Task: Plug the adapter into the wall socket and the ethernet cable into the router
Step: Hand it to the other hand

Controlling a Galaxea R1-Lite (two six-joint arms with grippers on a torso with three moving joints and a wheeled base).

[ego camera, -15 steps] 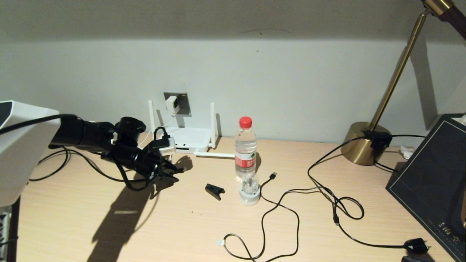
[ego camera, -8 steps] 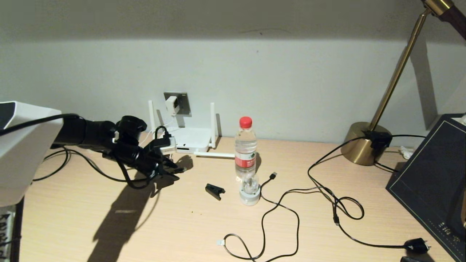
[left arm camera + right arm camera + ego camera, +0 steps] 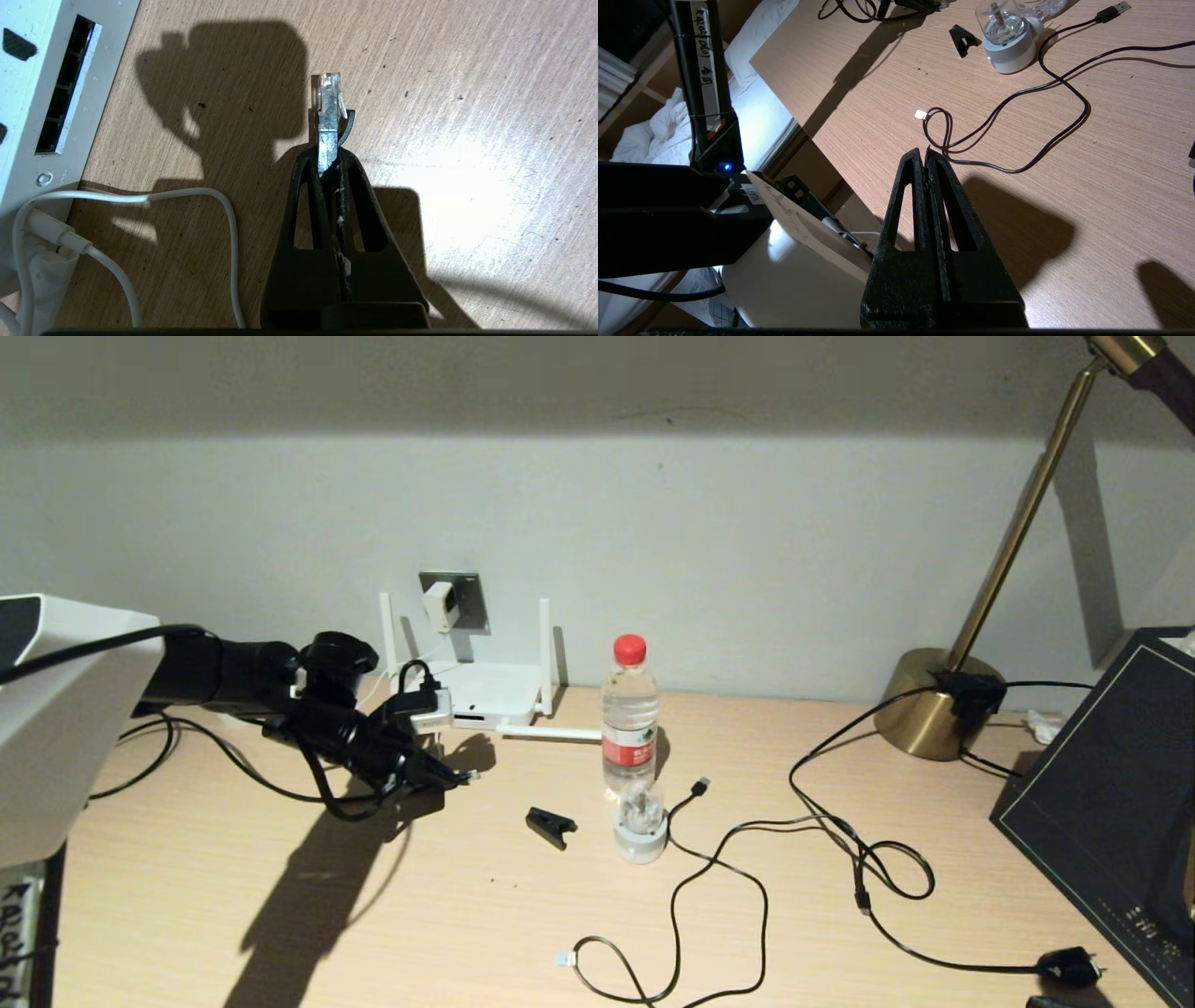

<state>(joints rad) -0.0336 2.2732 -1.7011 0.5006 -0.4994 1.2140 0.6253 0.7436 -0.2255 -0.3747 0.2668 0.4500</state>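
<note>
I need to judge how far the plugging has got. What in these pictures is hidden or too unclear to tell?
- Adapter in the wall socket, head view: too small to tell if fully seated.
- Ethernet cable beyond its connector, left wrist view: hidden behind the left pincer.
- Router, left wrist view: cut off by the edge.
- Right pincer: outside the head view.

A bedroom desk [image 3: 280, 915]: brass lamp [image 3: 943, 709], bedding [image 3: 668, 126] beside it (white, rumpled).

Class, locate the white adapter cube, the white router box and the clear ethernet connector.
White adapter cube [image 3: 440, 604]: head view, front face.
White router box [image 3: 498, 691]: head view, top panel.
Clear ethernet connector [image 3: 328, 88]: left wrist view, tip.
</note>
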